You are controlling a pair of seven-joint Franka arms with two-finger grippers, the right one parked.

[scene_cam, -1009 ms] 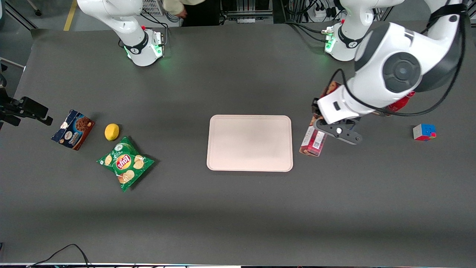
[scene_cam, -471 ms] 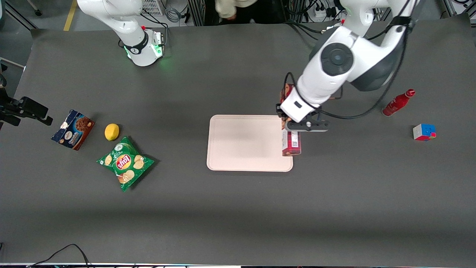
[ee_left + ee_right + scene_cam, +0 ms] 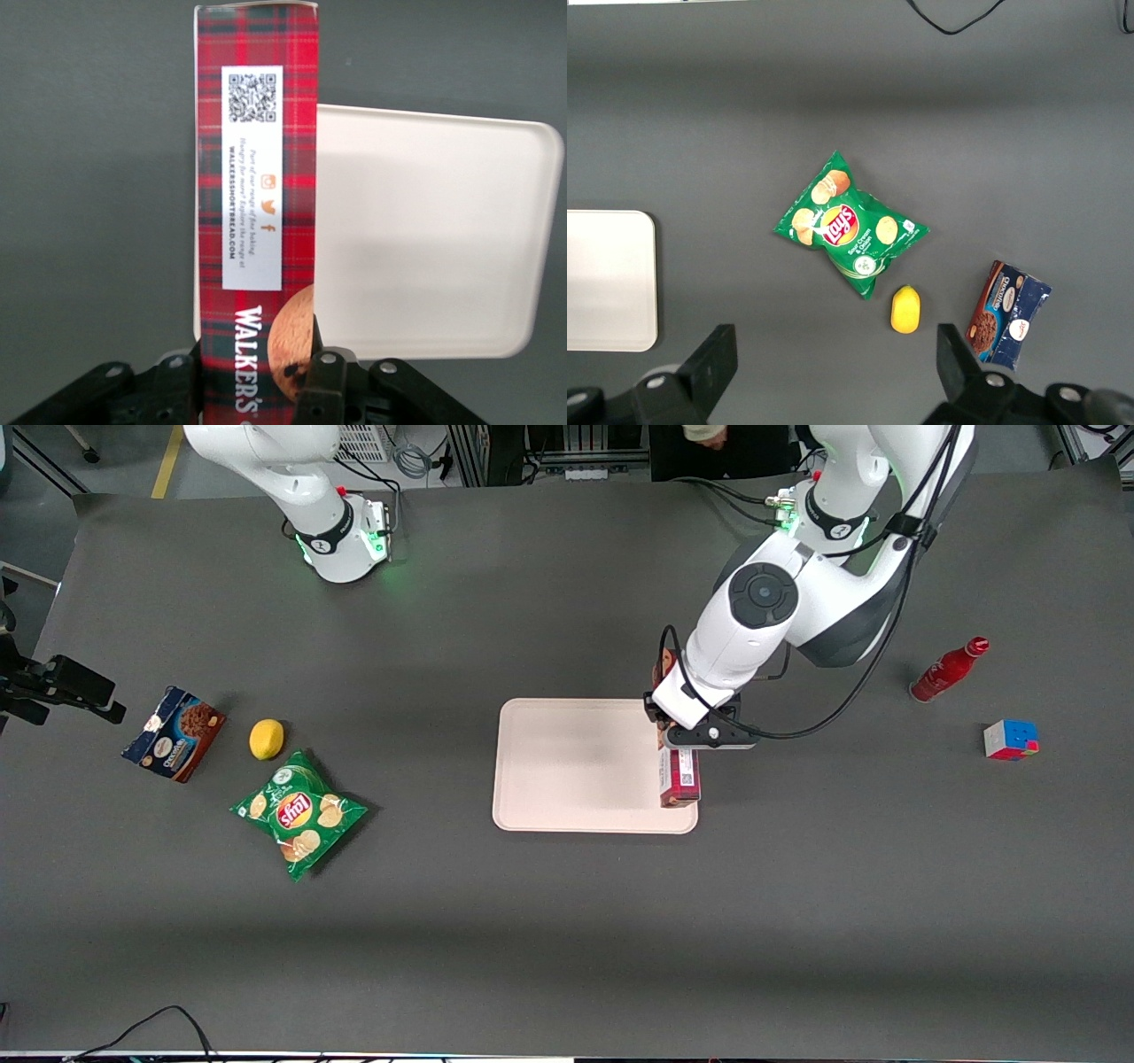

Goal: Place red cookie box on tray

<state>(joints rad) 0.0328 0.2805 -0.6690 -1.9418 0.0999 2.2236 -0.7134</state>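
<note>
Gripper [image 3: 684, 737] is clamped on the red cookie box [image 3: 679, 778], fingers [image 3: 324, 382] pinching the box's long sides around the middle of its length. The box hangs lengthwise over the tray [image 3: 585, 766], along the tray's short edge toward the working arm's end of the worktop [image 3: 567, 921]. One end points toward the front camera and reaches almost to the tray's near corner. Can't tell whether the box bottom is touching the tray or just above it.

Wrist view: the red cookie box [image 3: 257, 212] shows its white label side with QR code, and covers one short edge of the tray [image 3: 434, 239]; the rest of the tray is bare.

Other items on the worktop:
- red bottle [image 3: 949, 670] and colour cube [image 3: 1010, 740], well apart from the tray, toward the working arm's end
- lemon [image 3: 266, 739], green chip bag [image 3: 299, 813] and blue-and-brown cookie box [image 3: 174, 733], toward the parked arm's end; the chip bag is nearest the front camera of the three
</note>
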